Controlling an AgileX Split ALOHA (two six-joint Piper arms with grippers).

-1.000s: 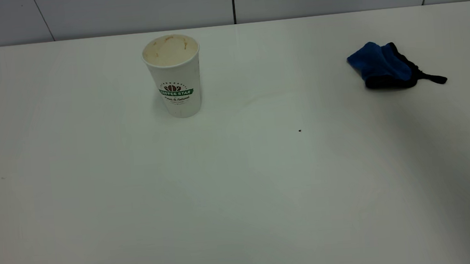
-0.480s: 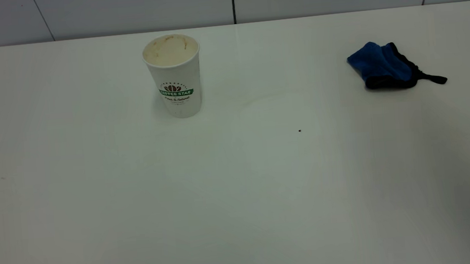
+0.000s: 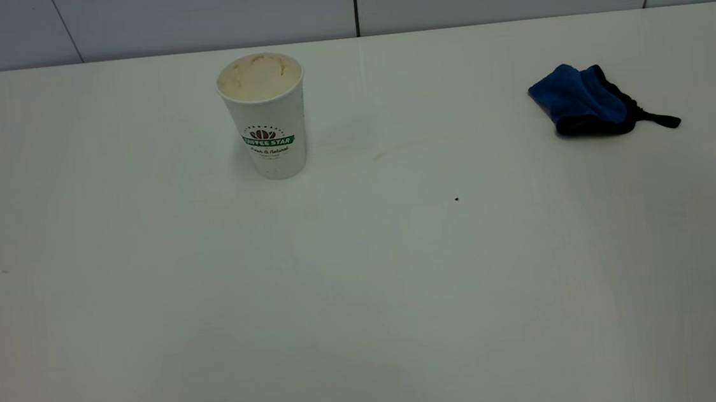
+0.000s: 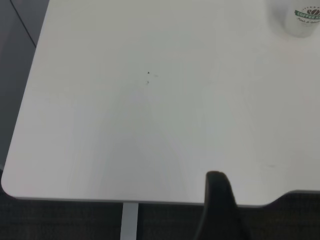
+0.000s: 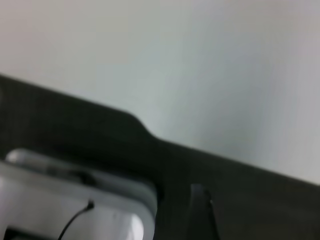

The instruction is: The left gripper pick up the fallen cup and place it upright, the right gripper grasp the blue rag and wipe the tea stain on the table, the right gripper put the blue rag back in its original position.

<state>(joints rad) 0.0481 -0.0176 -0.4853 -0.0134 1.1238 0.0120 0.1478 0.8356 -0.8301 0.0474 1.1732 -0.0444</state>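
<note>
Both tools off the worktop, task things at rest.

Left tool (image 4: 217, 210): we see one dark finger tip only, over the near worktop (image 3: 366, 302) edge; whether it is released or clenched we cannot tell. Right tool (image 5: 200, 210): likewise a single dark tip, out past the worktop edge, state not readable; neither shows in the exterior view. Cup (image 3: 264, 115): upright, mouth up, far left of centre, well apart from the left tool. Blue rag (image 3: 583, 101): bunched at the far right, long axis running left to right, loop tail pointing right; nearer the right arm, we judge. Tea stain: we find no blot, only a faint tan smear (image 3: 392, 150) right of the cup. We judge all steps done.
</note>
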